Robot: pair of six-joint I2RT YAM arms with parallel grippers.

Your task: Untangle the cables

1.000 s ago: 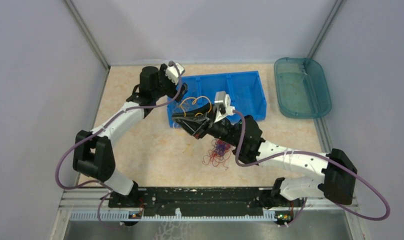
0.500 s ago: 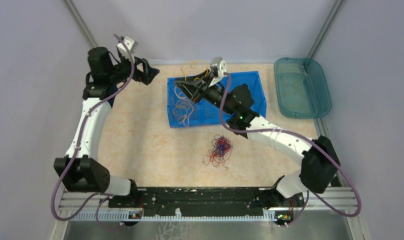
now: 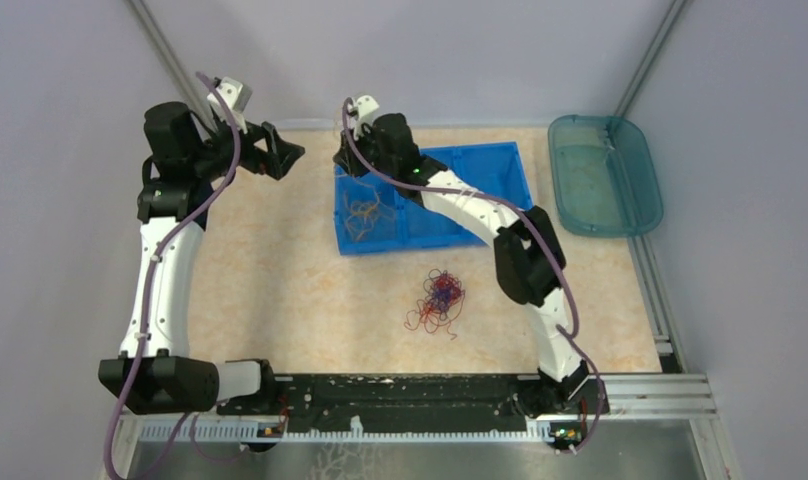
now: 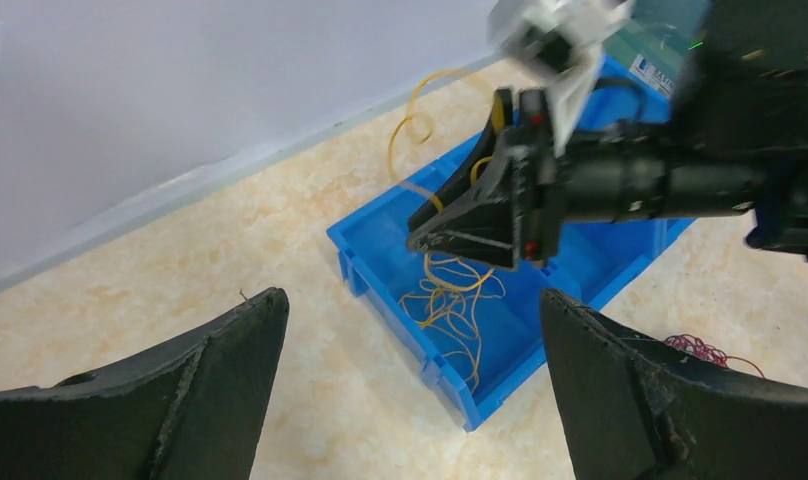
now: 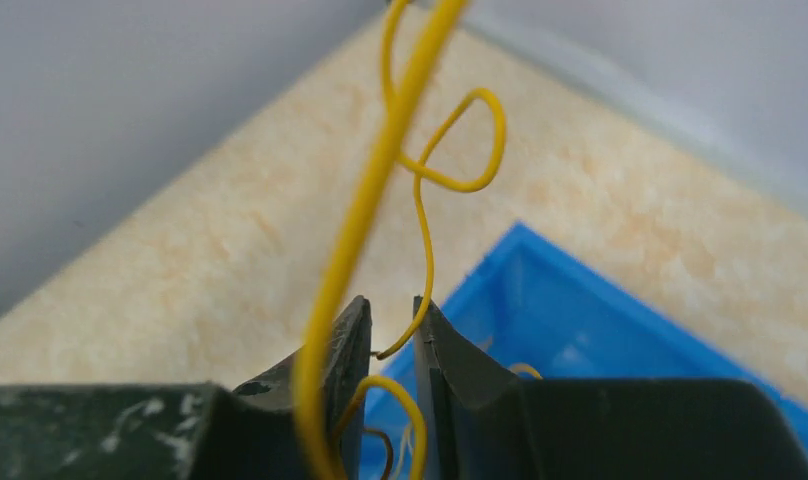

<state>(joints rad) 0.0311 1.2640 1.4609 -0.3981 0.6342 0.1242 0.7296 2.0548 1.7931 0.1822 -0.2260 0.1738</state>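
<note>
Yellow cable (image 5: 372, 205) loops upward from the right tool (image 5: 392, 318), pinched in its grip above the blue bin (image 3: 500, 175); the left tool (image 4: 410, 300), well apart, is spread wide

yellow cables (image 3: 363, 212), blue bin (image 3: 492, 172), teal tray (image 3: 602, 190)

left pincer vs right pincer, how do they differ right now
The left pincer is wide open; the right pincer is closed almost fully. The left pincer holds nothing, while the right pincer pinches a yellow cable. The left pincer hangs over the table beside the blue bin; the right pincer is above the bin's left end. Both are black.
</note>
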